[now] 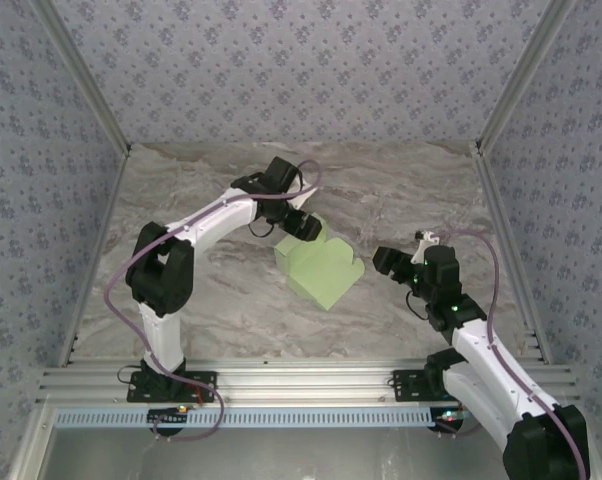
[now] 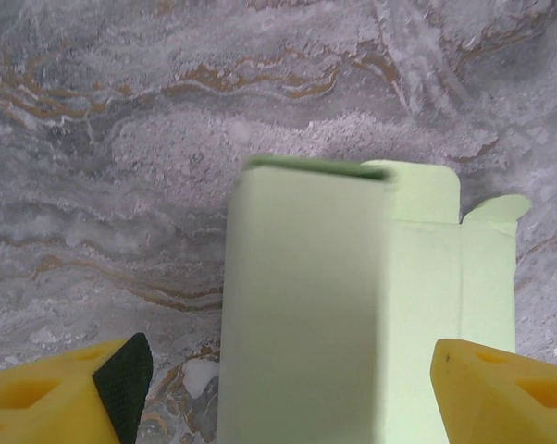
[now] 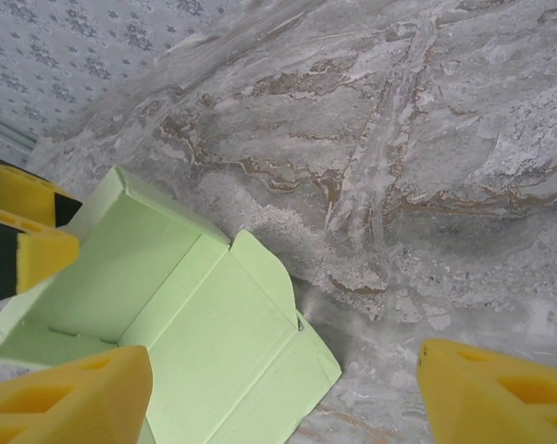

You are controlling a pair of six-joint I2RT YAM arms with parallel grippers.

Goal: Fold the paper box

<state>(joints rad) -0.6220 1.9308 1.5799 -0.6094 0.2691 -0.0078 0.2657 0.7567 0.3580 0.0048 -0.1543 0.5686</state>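
The paper box [image 1: 322, 267] is pale green card, partly folded, lying mid-table. In the left wrist view the paper box [image 2: 306, 314] has a raised folded panel on the left and a flat panel with a small rounded tab on the right. My left gripper [image 1: 305, 228] is at its far left corner. Seen from its own wrist, the left gripper [image 2: 288, 393] is open and straddles the raised panel, with a gap at the left pad. My right gripper [image 1: 388, 262] hovers open just right of the box. In its wrist view the right gripper [image 3: 278, 398] has one finger over the paper box [image 3: 204, 342].
The marble-patterned table [image 1: 221, 300] is fenced by aluminium rails on the left [image 1: 94, 250], on the right [image 1: 508, 250] and along the near edge [image 1: 301, 385]. Patterned walls rise behind and beside it. Bare table lies right of the box [image 3: 427, 185].
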